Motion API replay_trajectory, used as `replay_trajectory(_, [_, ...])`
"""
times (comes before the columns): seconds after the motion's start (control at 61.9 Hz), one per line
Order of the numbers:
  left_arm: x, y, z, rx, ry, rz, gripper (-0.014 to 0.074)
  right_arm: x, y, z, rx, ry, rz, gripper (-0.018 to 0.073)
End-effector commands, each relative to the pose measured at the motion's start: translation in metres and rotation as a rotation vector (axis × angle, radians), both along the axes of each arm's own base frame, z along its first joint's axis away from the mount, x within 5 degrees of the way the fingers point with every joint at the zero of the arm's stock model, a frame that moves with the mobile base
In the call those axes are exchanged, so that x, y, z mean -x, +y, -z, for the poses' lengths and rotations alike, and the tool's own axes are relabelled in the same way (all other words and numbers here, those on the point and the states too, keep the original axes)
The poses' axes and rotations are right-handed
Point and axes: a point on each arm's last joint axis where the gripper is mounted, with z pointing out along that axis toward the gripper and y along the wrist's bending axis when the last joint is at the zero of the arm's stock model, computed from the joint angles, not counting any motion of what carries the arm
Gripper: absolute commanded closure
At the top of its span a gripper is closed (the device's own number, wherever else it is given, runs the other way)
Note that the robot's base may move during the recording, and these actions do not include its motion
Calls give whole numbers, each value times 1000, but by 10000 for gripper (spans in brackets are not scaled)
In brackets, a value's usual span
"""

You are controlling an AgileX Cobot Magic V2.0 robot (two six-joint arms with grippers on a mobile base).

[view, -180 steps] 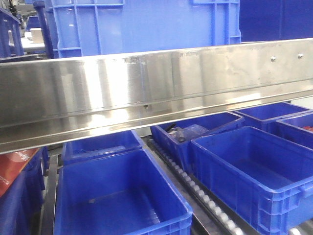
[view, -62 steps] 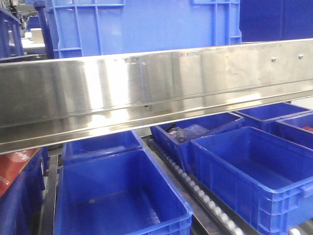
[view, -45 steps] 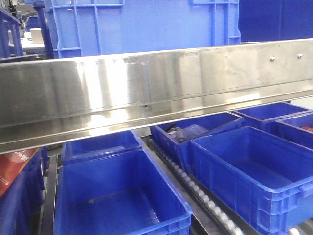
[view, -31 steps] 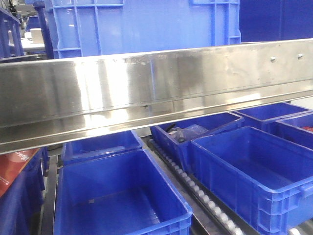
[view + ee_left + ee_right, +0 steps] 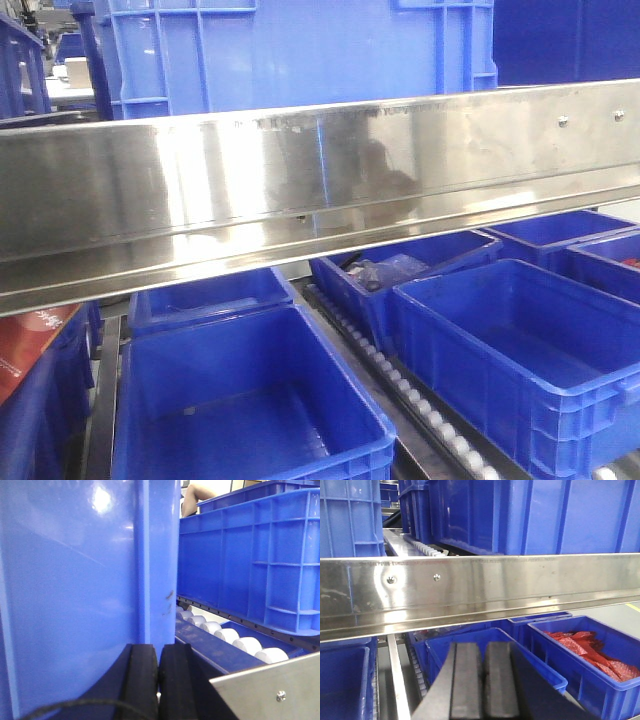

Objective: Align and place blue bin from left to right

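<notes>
The blue bin [image 5: 300, 50] is a large light-blue crate with ribbed corners, standing on the upper level behind the steel rail [image 5: 320, 190] in the front view. Its smooth wall and a vertical rib [image 5: 75, 580] fill the left of the left wrist view. My left gripper [image 5: 159, 680] is shut, pads together, its tips right at the foot of that rib near the bin's corner; contact is hidden. My right gripper [image 5: 482, 680] is shut with nothing in it, low in front of the rail [image 5: 480, 587] and over a lower bin.
A darker ribbed crate [image 5: 250, 565] sits on white rollers [image 5: 240, 642] right of the bin. Royal-blue bins [image 5: 250, 410] [image 5: 520, 350] line the roller lanes under the rail. One [image 5: 590, 650] holds red packets. More big crates [image 5: 520, 515] stand above the rail.
The blue streak reflected in the steel rail has slid to the right and a dark reflection has appeared beside it. The blue bin's right edge sits very slightly further right.
</notes>
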Motion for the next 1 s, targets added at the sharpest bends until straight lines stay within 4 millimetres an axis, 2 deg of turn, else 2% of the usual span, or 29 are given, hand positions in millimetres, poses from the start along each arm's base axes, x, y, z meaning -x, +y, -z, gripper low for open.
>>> replay_trajectory(0.0, [1,0,-2,2,-20,-3,595,1,0,-1,4,-16,4,638])
replay_trajectory(0.178, [1,0,-2,2,-20,-3,595,1,0,-2,-86,-27,7,638])
replay_trajectory(0.985, [1,0,-2,2,-20,-3,595,1,-1,-2,-70,-29,8,638])
